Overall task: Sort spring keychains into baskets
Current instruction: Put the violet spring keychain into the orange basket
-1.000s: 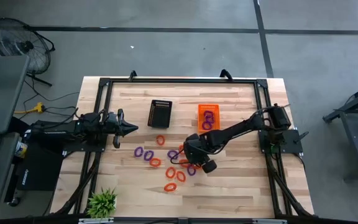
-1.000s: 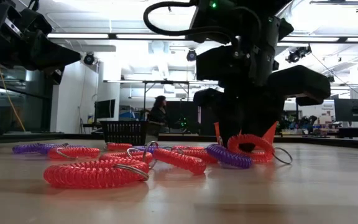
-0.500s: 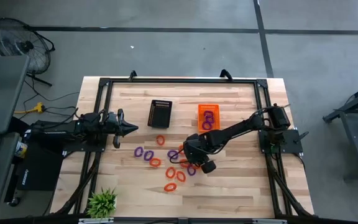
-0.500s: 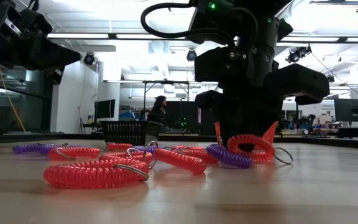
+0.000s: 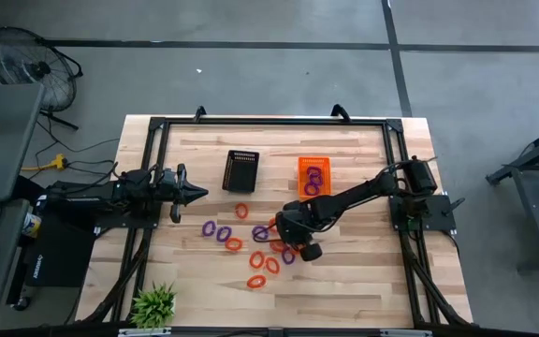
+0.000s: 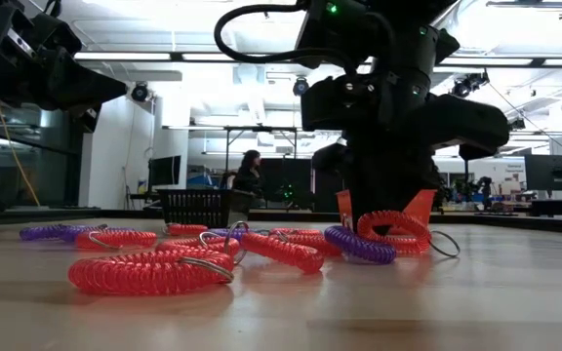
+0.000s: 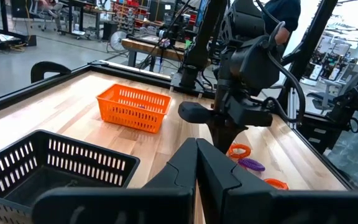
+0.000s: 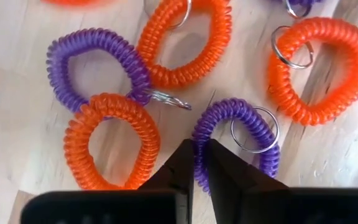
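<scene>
Right gripper [image 5: 286,227]: we see it low over the middle of the table, down in the cluster of loose keychains. In its own wrist view the two dark fingers [image 8: 219,163] stand pressed nearly together, their tips at the edge of a purple keychain [image 8: 238,140]. We cannot tell whether any coil is pinched between them.

Left gripper [image 5: 197,194]: we see it waiting above the left side of the table, just beside the black basket, its fingers [image 7: 173,172] clenched together with nothing between them.

Keychains on the table: we count a scatter of orange and purple loops [image 5: 266,255] on the wood, from near the left gripper across to under the right arm. Close to the right gripper lie two purple loops and three orange ones; one orange keychain [image 8: 111,140] overlaps the other purple keychain [image 8: 96,67].

Black basket [image 5: 240,171]: it stands toward the far side of the table, left of centre. We cannot make out what is inside.

Orange basket [image 5: 313,175]: it stands just to the right of the black one, apart from it, and we see purple loops [image 5: 313,176] lying in it.

Nearest keychain in the low view: a large orange coil [image 6: 151,271] lies flat on the wood with a metal ring at one end.

Background: a person [image 6: 249,174] shows in the room beyond the table.
</scene>
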